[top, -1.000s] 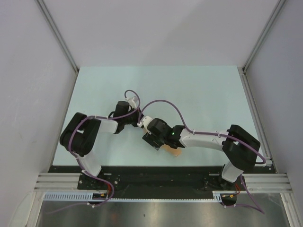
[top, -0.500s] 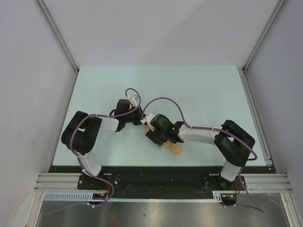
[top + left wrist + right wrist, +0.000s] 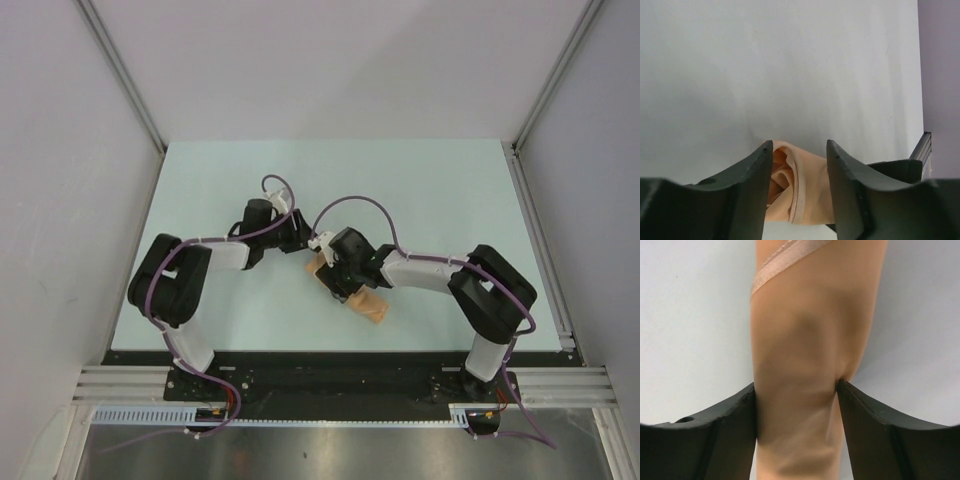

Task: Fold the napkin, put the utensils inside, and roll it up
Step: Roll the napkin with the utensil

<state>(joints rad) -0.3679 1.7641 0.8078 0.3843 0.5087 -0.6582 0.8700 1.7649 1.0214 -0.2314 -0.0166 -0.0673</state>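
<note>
Item: the napkin (image 3: pixel 370 308), peach-orange cloth, already wound into a slim roll. It lies aslant on the near middle of the table (image 3: pixel 420 180), one end toward the far left, the other toward the near right. Utensils: none visible; presumably inside the roll. Right gripper (image 3: pixel 796 385): closed across the roll's middle, both fingers pressing its sides, with a hemmed edge crossing the cloth just beyond. Left gripper (image 3: pixel 797 145): fingers opening and lifted clear, just beyond the far-left end, the cloth below them and not between them. Step judged: final rolling, nearly complete. Next move calls for tightening the last turn without loosening the hem, then letting go gently so the roll holds.
</note>
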